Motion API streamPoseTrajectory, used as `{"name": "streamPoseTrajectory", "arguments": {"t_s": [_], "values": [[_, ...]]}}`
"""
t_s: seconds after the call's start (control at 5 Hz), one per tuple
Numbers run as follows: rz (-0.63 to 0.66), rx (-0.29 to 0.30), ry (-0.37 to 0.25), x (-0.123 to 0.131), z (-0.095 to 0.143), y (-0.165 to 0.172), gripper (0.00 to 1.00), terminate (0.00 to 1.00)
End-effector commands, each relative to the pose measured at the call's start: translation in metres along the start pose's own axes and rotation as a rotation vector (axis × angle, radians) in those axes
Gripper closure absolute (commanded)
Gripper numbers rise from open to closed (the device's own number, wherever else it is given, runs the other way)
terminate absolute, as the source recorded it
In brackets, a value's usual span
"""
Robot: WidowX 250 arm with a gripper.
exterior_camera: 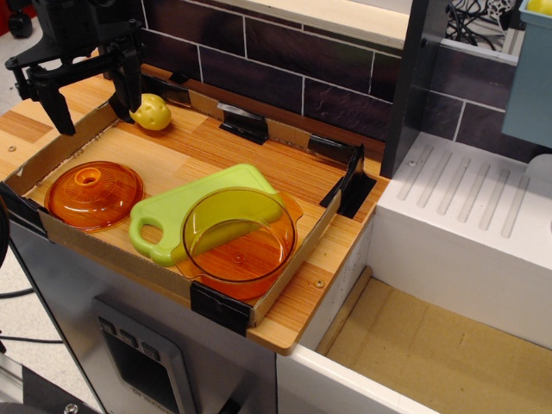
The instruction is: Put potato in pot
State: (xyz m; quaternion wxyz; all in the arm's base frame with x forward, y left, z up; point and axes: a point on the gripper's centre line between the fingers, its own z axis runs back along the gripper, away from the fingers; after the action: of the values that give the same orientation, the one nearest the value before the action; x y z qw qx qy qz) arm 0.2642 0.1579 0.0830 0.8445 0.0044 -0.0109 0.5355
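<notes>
The potato [153, 112] is small, pale yellow and egg-shaped, lying on the wooden counter at the back left. The pot [239, 239] is a transparent amber-orange bowl resting partly on a light-green cutting board [194, 210] near the counter's front. My black gripper [93, 108] hangs open over the back left corner. Its right finger [131, 90] stands just left of the potato, close to it or touching it. Its left finger [53, 103] is far to the left. Nothing is held.
An orange domed lid with a knob [93, 195] lies at the front left. A low cardboard wall [297, 259] with black corner clips rims the counter. A white drainboard [470, 203] and sink are to the right, with a tiled wall [285, 69] behind.
</notes>
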Motion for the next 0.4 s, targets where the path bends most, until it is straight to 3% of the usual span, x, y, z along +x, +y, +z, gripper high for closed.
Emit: {"name": "streamPoseTrajectory", "arguments": {"t_s": [0.0,0.2], "values": [[0.000,0.000,0.000,0.000,0.000,0.000,0.00,0.00],[0.118,-0.060,0.030,0.021,0.016,-0.013,0.00,0.00]]}}
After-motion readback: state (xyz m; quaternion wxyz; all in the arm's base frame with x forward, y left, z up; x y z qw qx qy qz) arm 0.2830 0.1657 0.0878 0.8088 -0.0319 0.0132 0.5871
